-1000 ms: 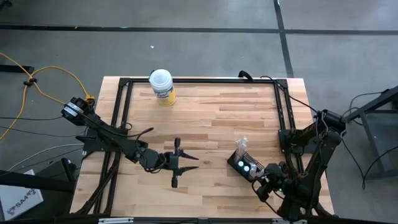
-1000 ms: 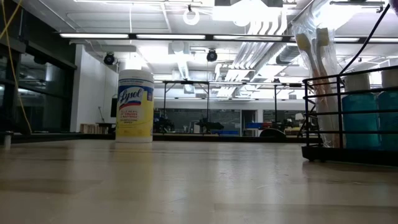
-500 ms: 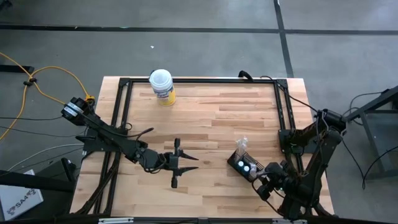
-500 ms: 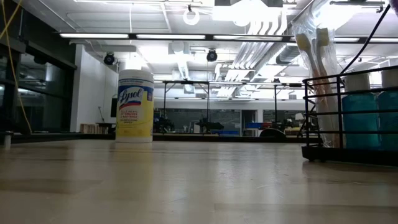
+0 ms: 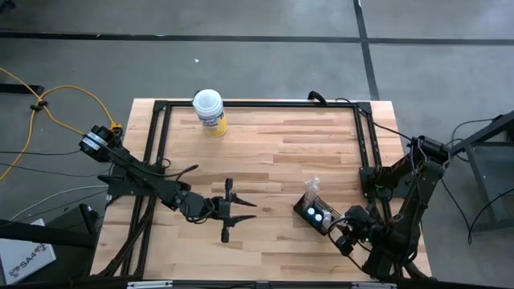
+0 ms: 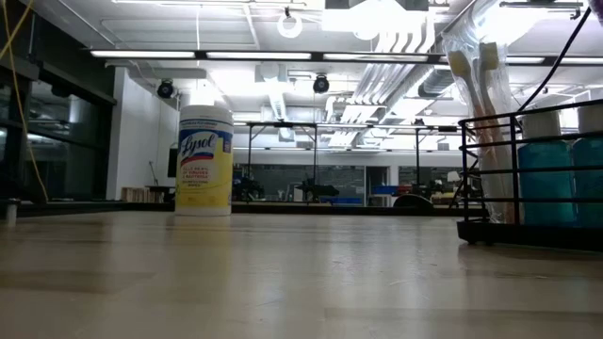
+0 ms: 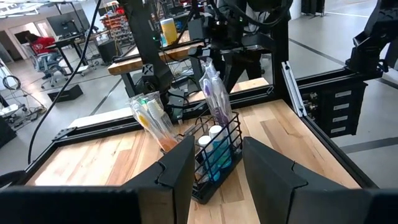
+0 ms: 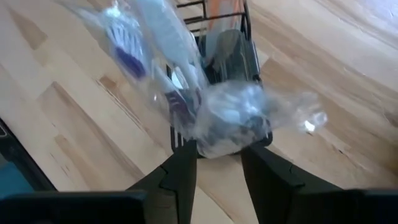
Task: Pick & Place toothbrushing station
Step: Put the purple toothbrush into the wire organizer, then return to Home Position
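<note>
The toothbrushing station (image 5: 315, 210) is a black wire basket with wrapped toothbrushes and blue, white-capped bottles. It stands on its base on the wooden table, near the right front; the low view shows it at the right (image 6: 528, 179). My right gripper (image 5: 337, 228) is open, slanting down just off the station's near right end (image 8: 217, 134). Its fingertips are at the basket's edge, and I see no grip. My left gripper (image 5: 253, 209) is open at the table's middle front. It points level at the station (image 7: 211, 155) from well to the left.
A white-lidded canister with a yellow label (image 5: 210, 111) stands at the far left of the table (image 6: 204, 160). A black frame rail (image 5: 257, 103) runs around the tabletop. Bare wood lies between the left gripper and the station.
My right arm has shifted slightly toward the table's right edge and tipped a little. The station has stayed where it was.
</note>
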Available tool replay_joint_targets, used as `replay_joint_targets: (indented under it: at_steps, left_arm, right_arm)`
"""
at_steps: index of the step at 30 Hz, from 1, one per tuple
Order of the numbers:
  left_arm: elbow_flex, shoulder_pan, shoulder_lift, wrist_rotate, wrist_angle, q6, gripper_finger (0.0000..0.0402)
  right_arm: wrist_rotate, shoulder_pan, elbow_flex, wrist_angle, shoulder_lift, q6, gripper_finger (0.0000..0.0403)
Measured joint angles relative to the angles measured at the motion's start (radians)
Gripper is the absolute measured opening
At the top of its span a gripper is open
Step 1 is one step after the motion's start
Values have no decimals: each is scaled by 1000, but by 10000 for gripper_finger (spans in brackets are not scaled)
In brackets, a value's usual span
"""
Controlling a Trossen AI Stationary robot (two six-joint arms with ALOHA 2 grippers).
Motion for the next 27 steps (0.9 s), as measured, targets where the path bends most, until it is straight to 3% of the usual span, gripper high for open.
replay_joint_targets:
  at_steps: [8, 21, 27]
  left_arm:
    - [0, 0, 0, 0, 0, 0, 129]
    - [0, 0, 0, 0, 1, -84, 129]
    - [0, 8, 0, -7, -1, -34, 129]
  right_arm:
    - [-91, 0, 0, 2, 0, -5, 119]
    - [-86, 58, 0, 106, -179, -5, 119]
    - [-75, 61, 0, 171, -237, -72, 119]
